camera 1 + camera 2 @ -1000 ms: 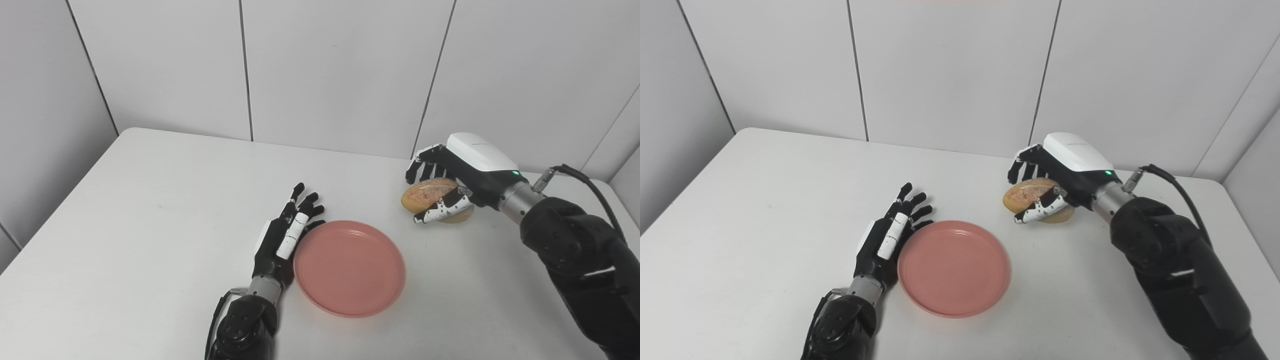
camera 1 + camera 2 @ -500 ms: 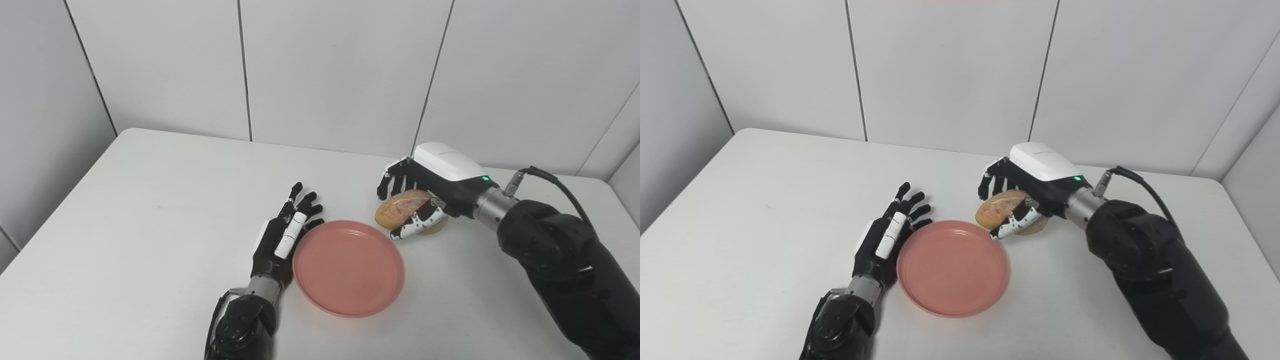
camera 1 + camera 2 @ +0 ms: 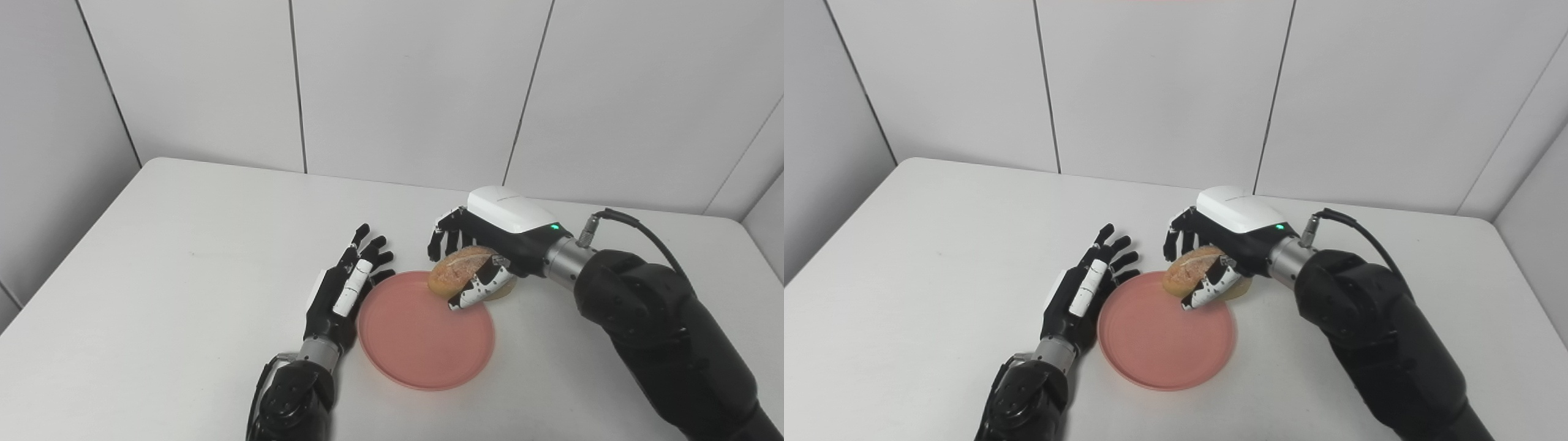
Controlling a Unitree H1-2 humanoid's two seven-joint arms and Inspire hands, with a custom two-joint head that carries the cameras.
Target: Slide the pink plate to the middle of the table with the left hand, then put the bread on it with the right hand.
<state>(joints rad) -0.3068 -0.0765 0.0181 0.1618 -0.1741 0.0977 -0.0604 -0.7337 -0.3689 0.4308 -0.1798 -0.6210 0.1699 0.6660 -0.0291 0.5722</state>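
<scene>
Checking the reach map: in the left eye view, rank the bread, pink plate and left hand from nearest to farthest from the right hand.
1. bread: held in the right hand.
2. pink plate: just below, its far rim under the bread.
3. left hand: beyond the plate's left rim.

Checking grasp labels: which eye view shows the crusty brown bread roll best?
Left eye view, marginally: the crusty brown bread roll shows slightly more scored top between the right hand's fingers and thumb. The right eye view shows the same roll, thumb across its front, over the pink plate's far rim.
</scene>
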